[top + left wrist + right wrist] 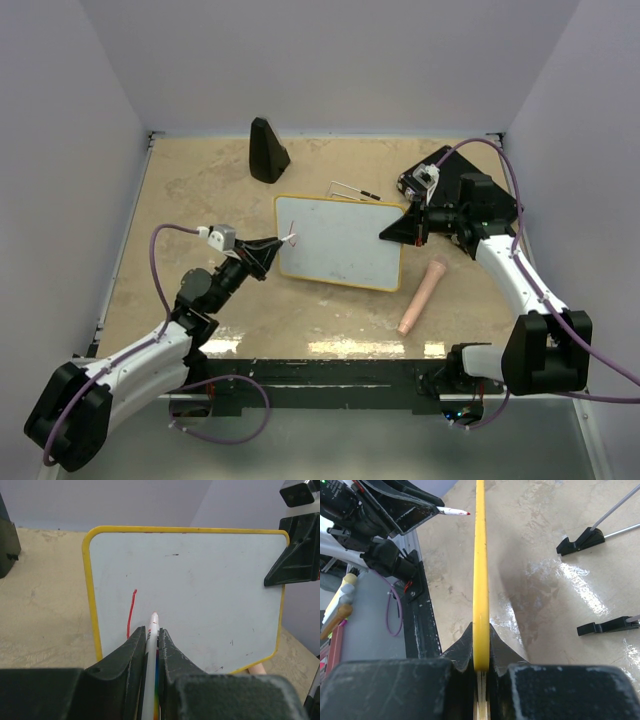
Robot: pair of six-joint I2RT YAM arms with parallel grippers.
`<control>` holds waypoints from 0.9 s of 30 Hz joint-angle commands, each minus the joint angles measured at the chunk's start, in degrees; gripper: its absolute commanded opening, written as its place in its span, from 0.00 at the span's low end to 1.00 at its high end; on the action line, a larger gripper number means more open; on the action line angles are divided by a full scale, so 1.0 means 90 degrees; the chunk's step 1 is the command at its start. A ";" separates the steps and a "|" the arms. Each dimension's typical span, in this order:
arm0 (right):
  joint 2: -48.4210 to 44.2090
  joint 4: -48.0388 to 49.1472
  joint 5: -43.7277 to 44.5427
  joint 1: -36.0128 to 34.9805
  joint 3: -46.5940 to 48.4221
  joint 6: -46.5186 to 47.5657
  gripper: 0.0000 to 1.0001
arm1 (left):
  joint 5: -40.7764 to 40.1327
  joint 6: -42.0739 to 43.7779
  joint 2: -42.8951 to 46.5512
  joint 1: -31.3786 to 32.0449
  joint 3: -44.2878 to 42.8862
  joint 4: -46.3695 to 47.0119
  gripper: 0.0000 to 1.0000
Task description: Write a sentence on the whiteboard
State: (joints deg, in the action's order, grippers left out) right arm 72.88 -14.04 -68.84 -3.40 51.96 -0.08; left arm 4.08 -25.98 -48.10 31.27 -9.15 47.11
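The whiteboard [340,242] is a glossy white board with a yellow rim, and my right gripper [405,228] is shut on its right edge. The right wrist view shows the rim [480,570] edge-on between that gripper's [480,640] jaws. My left gripper [151,632] is shut on a white marker [150,652] with a red tip, pointed at the board's lower left [200,580]. Of the sentence, one thin red vertical stroke [131,612] with a hook at its bottom shows, just left of the tip. In the right wrist view the marker [454,511] ends slightly short of the board.
A black wedge-shaped object [267,150] stands at the back. A wire stand with black feet [352,190] lies behind the board, its feet [580,540] on the right in the right wrist view. A pinkish cylinder [421,296] lies front right. Walls enclose the table.
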 commanded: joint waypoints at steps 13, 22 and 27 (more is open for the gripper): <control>-0.0217 0.0388 -0.0554 -0.0013 0.0027 -0.0148 0.00 | 0.0045 0.0044 -0.0144 0.0022 -0.0361 -0.0127 0.00; -0.0227 0.0379 -0.0554 -0.0003 0.0017 -0.0148 0.00 | 0.0055 0.0054 -0.0369 0.0022 -0.0439 -0.0010 0.00; -0.0227 0.0379 -0.0564 -0.0003 0.0017 -0.0148 0.00 | 0.0143 0.0074 -0.0554 0.0022 -0.0536 0.0039 0.00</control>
State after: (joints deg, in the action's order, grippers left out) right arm 72.88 -14.04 -68.73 -3.40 51.68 -0.05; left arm 4.47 -25.93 -52.21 31.27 -11.25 44.58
